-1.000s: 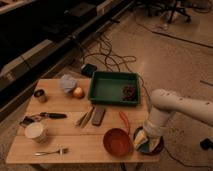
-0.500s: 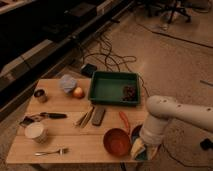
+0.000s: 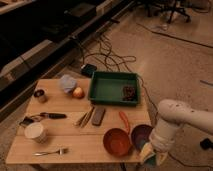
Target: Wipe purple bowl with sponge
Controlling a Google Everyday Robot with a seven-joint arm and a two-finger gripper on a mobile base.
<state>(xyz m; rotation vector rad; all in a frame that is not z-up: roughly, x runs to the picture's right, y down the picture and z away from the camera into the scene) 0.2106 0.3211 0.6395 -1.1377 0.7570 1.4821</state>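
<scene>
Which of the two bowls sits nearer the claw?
The purple bowl, beside the claw at the front-right corner of the table; the orange bowl sits farther left.

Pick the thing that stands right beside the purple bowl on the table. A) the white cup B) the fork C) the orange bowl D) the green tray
C: the orange bowl sits rim to rim with the purple bowl near the table's front corner. The hand is low at the purple bowl's near edge.
</scene>
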